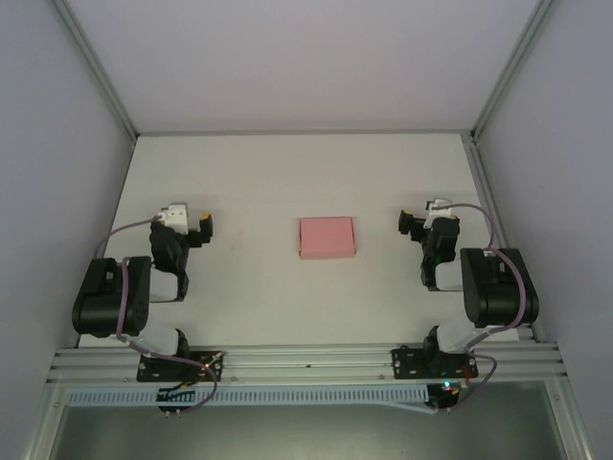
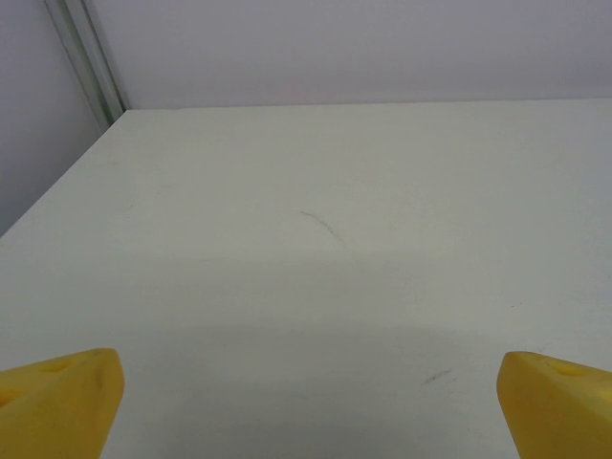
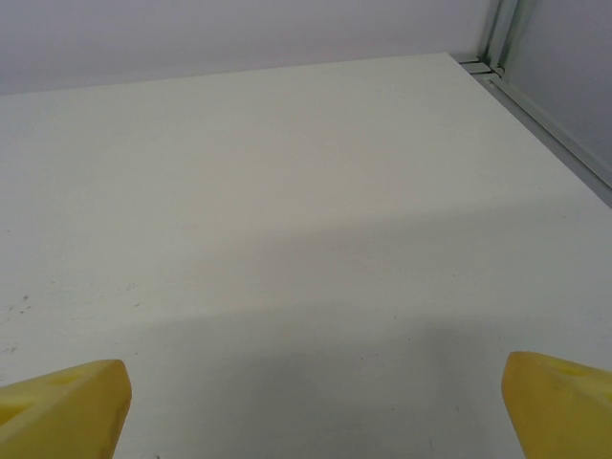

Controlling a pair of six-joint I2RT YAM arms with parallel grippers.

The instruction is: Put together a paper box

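Top view: we logged the paper box (image 1: 327, 237) lying on the white counter (image 1: 259, 182), near the middle of the frame. It read as a small pale pink rectangle with a slightly darker strip along its lower edge. We could not tell from this height how far it was folded. Nothing touched it, and it lay between the two arms, well apart from each.

We found the left end effector (image 1: 205, 227) left of centre in the frame, level with the box, its tips turned toward the far edge of the counter. In its wrist view the left yellow fingertips (image 2: 59, 402) sat in the bottom corners of the frame, spread wide, with bare counter between them and nothing pinched. A faint dark scratch (image 2: 322, 226) crossed the counter mid-frame.

The right end effector (image 1: 409, 224) mirrored it right of centre. Its wrist view showed the right yellow fingertips (image 3: 63, 406) equally spread and pinching nothing. A metal frame post (image 3: 502, 38) stood at the upper right.
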